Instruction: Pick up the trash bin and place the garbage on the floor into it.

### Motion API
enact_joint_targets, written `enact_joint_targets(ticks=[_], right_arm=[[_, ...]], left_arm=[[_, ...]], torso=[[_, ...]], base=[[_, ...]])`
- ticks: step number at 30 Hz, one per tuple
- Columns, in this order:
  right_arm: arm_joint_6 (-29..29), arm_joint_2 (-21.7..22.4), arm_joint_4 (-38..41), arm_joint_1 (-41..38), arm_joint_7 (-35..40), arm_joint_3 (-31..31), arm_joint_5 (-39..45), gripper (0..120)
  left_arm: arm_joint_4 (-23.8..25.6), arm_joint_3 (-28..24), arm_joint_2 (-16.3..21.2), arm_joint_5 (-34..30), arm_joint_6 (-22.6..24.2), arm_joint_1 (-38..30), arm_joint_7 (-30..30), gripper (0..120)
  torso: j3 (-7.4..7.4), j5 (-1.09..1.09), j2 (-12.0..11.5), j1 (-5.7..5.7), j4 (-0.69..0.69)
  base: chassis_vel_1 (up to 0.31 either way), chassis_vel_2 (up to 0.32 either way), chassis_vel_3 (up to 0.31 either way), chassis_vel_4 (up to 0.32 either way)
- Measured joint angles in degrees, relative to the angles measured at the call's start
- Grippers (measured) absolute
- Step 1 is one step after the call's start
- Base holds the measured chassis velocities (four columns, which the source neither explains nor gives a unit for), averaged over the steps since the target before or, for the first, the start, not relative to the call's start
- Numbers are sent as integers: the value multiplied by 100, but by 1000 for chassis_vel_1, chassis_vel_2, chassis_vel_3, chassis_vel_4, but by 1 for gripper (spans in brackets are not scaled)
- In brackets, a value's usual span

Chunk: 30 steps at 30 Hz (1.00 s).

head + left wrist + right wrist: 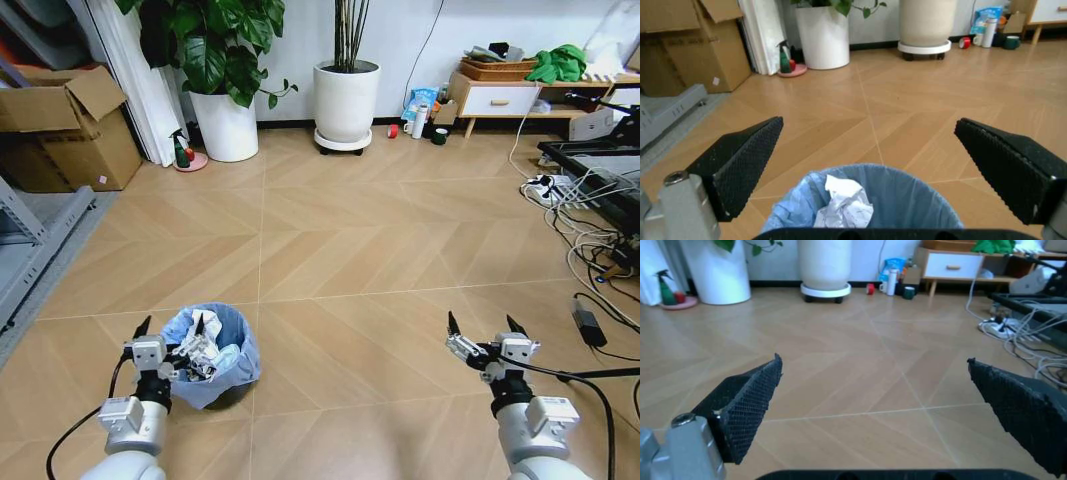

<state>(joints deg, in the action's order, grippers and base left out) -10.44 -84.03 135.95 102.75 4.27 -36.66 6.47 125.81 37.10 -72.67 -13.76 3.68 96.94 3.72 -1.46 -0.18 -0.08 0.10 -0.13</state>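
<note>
One floor (380, 250) of tan chevron boards | I see the trash bin (236, 352), small, round, blue-bag lined, at lower left | crumpled white and blue garbage (205, 345) inside | left gripper (168, 335) at its rim, jaws wide, empty | right gripper (488, 326) spread wide over bare boards, empty

The left gripper (165, 338) hovered, fingers spread wide, just beside the trash bin (228, 375); the right gripper (487, 328) hung open, well apart from it
</note>
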Motion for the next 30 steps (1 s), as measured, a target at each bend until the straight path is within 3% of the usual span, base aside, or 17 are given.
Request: enact_joint_targets(ticks=[12,30], right_arm=[[-211,-268,641,145,-103,-307,-88,100],[-217,-350,735,197,-128,-240,-121,100]], left_arm=[[405,837,-76,-242,381,190,-438,100],[510,719,-153,-350,389,162,-298,100]], torso=[[0,0,0,0,0],[0,0,0,0,0]], base=[[0,0,0,0],[0,0,0,0]])
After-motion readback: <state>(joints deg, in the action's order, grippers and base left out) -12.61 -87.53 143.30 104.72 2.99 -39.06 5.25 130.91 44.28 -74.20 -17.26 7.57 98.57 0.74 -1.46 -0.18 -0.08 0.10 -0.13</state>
